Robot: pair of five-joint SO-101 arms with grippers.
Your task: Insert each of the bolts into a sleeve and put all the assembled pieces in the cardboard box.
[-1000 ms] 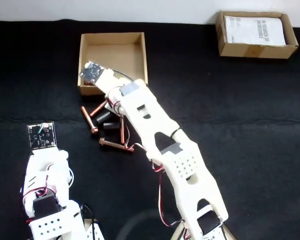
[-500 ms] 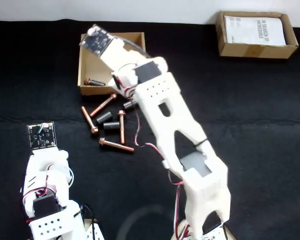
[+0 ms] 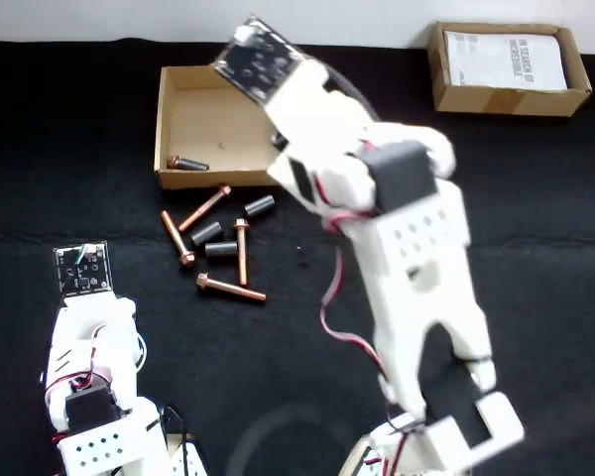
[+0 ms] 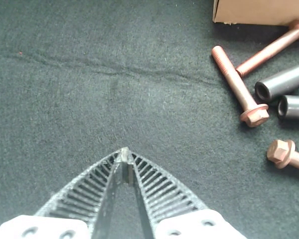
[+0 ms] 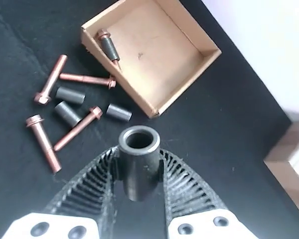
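Note:
My right gripper (image 5: 138,154) is shut on a dark sleeve (image 5: 138,172), held upright high above the table. Below it is the open cardboard box (image 5: 189,47), with one bolt-in-sleeve piece (image 5: 108,47) along its wall. In the high view that piece (image 3: 186,164) lies in the front left corner of the box (image 3: 223,77). Several copper bolts (image 3: 230,289) and three loose sleeves (image 3: 221,249) lie in front of the box. The right arm (image 3: 407,228) rears over the box's right side. My left gripper (image 4: 123,160) is shut and empty, low over the cloth left of the bolts (image 4: 239,87).
A second cardboard box (image 3: 506,64) holding a white printed sheet stands at the back right. The table is covered in black cloth (image 3: 535,248). The left arm (image 3: 84,327) stands at the front left.
The right arm has swung up and back from the pile in front of the box to high above it. An assembled piece has come into view in the box. The left arm has stayed put.

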